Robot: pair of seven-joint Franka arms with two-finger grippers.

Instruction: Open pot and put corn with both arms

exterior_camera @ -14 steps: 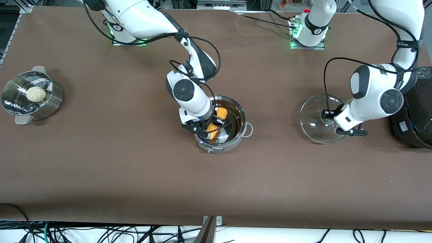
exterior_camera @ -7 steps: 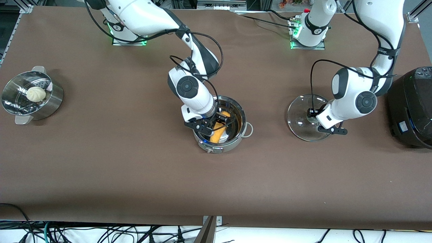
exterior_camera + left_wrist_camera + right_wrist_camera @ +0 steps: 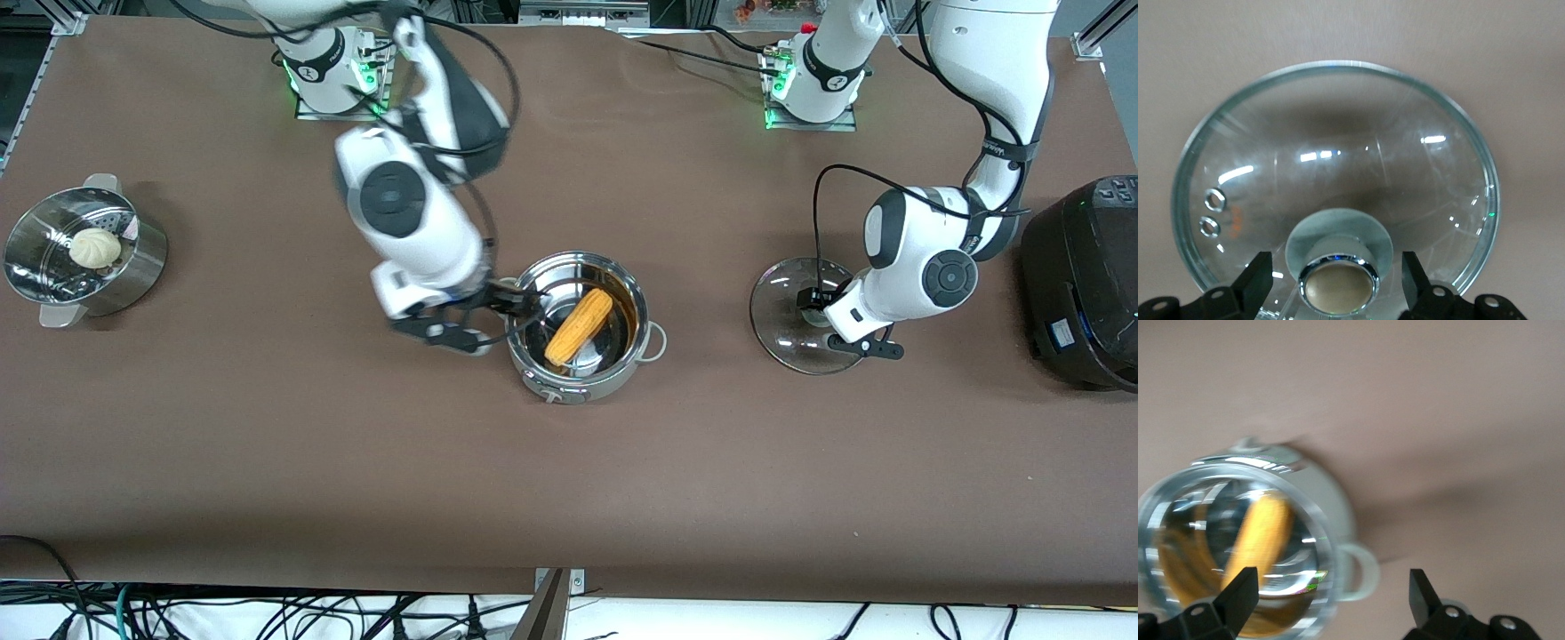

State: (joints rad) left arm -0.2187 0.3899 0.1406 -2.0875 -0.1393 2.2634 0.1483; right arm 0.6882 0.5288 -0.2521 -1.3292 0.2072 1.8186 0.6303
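Both steps look done — the corn (image 3: 579, 326) lies in the open pot (image 3: 582, 378), the right tool (image 3: 484, 322) spread empty over its rim, while the left tool (image 3: 836, 322) (fingers (image 3: 1258, 283) astride the knob, not touching) is over the lid (image 3: 782, 342) on the worktop (image 3: 569, 480).

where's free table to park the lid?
Bare stretches: the table strip nearer the front camera than the pot, and between steamer basket and right gripper. Tight: lid under the left gripper, hemmed between pot and black cooker.
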